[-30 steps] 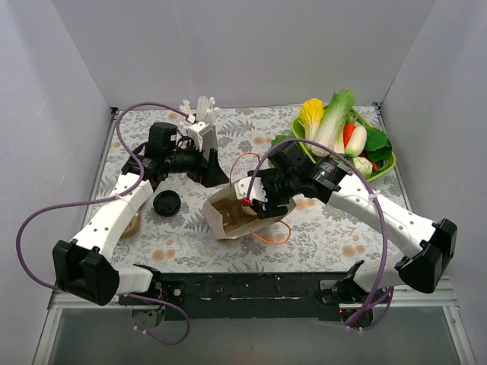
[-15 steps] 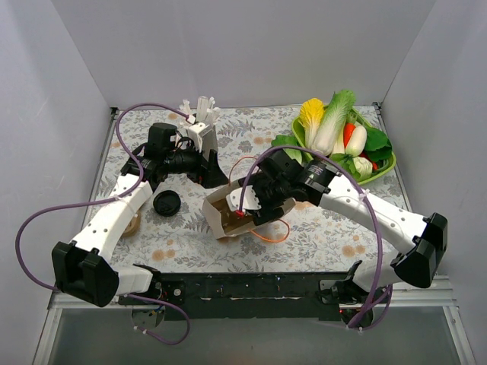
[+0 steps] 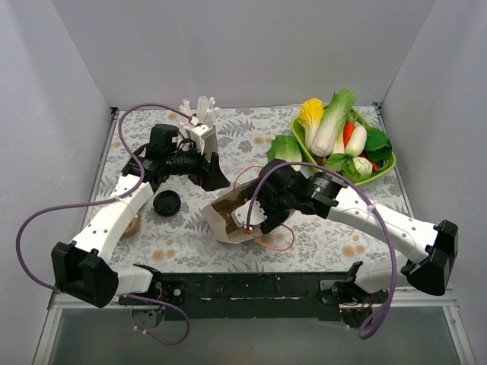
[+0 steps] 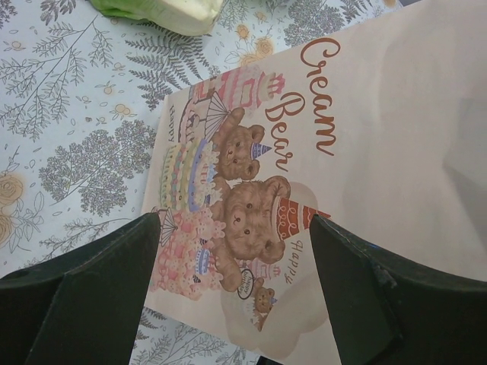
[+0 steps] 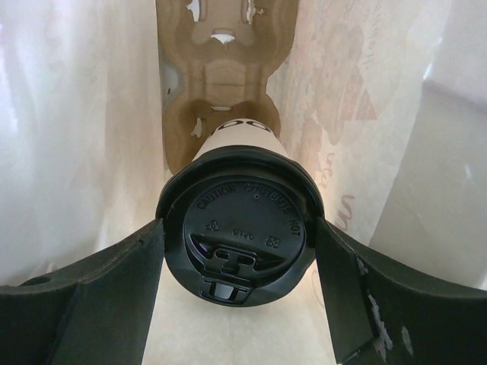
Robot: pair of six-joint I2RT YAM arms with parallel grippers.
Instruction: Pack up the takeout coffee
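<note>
From above, the right pincer [image 3: 245, 219] reaches into the tan printed paper bag [image 3: 218, 222] on the floral desk [image 3: 327, 237]; the left wrist view shows the left pincer [image 4: 236, 224] released beside it; the right wrist view shows the cream-white, black-lidded takeout coffee [image 5: 243, 228] grasped inside, above a brown cardboard carrier [image 5: 221, 76], where an off-centre release could tip it.

top: overhead | left wrist: bag [image 4: 380, 114] outside | right wrist: bag inside

- Tan paper bag [image 4: 365, 152]: brown teddy bears, pastel cakes, reddish-brown "Cream Bear" script.
- Inside the bag: cream-white paper cup with a round black plastic lid [image 5: 242, 228]; brown moulded-card cup carrier [image 5: 221, 76].
- Under the bag: pale tablecloth [image 4: 84, 152], grey fern-and-flower print.
</note>
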